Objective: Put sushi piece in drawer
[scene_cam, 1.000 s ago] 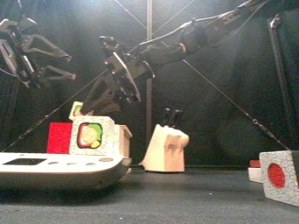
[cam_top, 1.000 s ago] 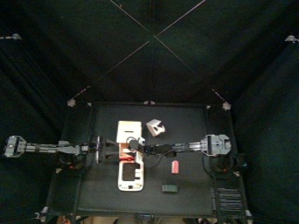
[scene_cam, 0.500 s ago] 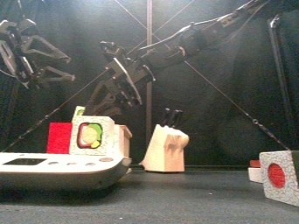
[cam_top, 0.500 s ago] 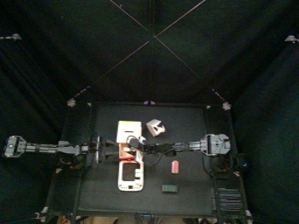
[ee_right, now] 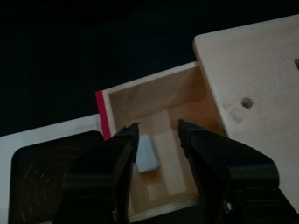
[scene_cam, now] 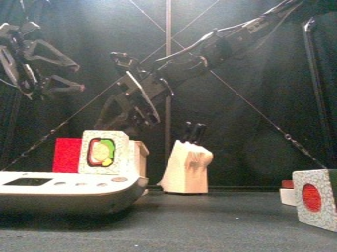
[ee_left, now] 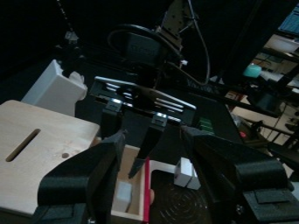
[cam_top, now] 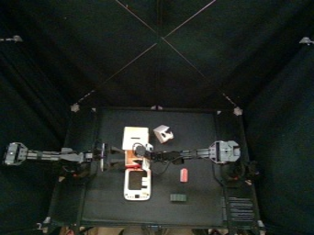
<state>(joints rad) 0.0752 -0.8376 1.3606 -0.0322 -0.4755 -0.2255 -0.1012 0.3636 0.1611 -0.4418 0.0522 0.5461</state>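
Right gripper (ee_right: 158,144) hangs over the open drawer (ee_right: 176,118), jaws spread wide, nothing between them. Sushi piece (ee_right: 149,150) lies on the drawer floor, directly below the gap between the jaws, apart from both. The drawer's red front (ee_right: 100,109) is pulled out from the wooden drawer box (ee_right: 251,74), which sits just behind it.

Front view: the right arm's gripper (scene_cam: 138,94) hovers above the drawer box (scene_cam: 102,153), not touching it. A big sushi picture is on a separate block on the white scale, the red drawer front (scene_cam: 66,155) just beside it. White scale (scene_cam: 66,189) is in front of the box, knife block (scene_cam: 187,162) near it to the side. Small cube with a red dot (scene_cam: 313,199) is well apart from the box.

Left gripper (ee_left: 163,179) rests near the drawer, jaws apart, empty.
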